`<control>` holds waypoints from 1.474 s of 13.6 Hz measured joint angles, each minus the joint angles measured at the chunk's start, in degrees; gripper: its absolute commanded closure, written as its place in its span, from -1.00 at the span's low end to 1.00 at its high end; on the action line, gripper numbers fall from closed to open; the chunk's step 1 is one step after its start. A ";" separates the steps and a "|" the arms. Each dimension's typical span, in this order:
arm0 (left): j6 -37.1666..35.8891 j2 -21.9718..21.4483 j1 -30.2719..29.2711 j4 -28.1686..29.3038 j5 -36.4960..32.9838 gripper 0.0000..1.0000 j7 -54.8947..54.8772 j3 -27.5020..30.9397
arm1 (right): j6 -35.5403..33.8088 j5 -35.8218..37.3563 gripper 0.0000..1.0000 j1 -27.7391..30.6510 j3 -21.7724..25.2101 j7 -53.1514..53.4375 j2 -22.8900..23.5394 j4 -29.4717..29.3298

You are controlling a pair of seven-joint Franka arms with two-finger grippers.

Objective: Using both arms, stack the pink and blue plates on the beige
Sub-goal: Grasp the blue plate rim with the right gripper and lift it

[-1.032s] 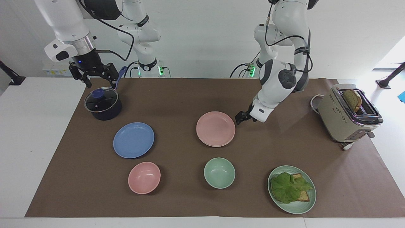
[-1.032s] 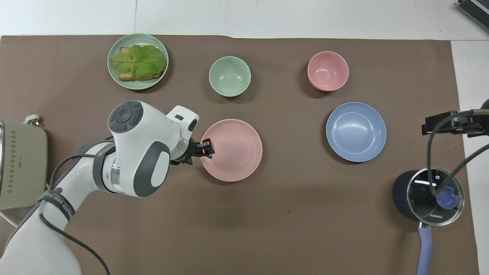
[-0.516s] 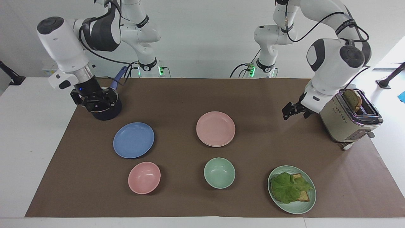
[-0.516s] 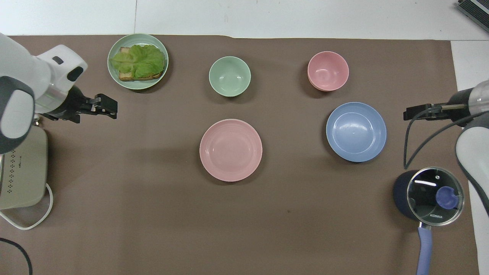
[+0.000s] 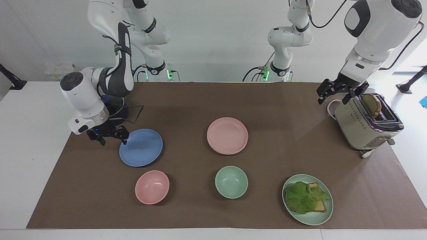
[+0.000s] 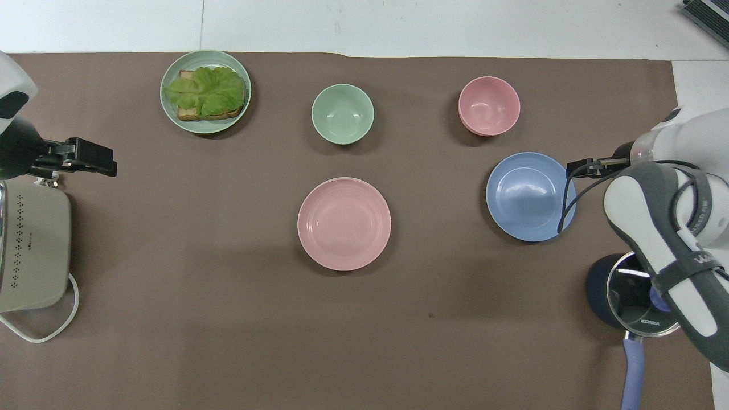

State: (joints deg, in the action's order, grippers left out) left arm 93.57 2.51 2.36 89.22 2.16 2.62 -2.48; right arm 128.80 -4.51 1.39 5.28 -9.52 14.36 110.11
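The right gripper [image 5: 111, 137] hangs low at the rim of the blue plate [image 5: 141, 147], on the side toward the right arm's end of the table, its fingers spread apart and empty; one fingertip sits at the plate's edge, though whether it touches cannot be told. The blue plate lies flat on the brown mat [image 5: 186, 106], and just nearer to the robots stands a dark pot with a glass lid [image 6: 632, 293]. The pink plate [image 5: 227, 135] lies at the middle of the mat. The left gripper [image 5: 337, 91] is raised over the mat's edge beside the toaster [image 5: 363, 125], its jaws released and holding nothing. Farther from the robots sit a pink bowl [image 5: 152, 187], a mint-green bowl [image 5: 231, 182] and a green plate [image 5: 325, 213] carrying lettuce on toast.
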 measured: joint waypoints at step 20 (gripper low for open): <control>0.00 0.16 0.00 0.13 0.00 -1.00 0.00 0.03 | 1.16 -0.71 1.00 1.52 -0.02 -2.53 4.32 1.49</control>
State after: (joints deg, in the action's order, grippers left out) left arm 93.57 2.67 2.36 89.35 2.16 2.62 -2.45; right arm 129.97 -5.22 2.90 5.26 -12.05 18.68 111.60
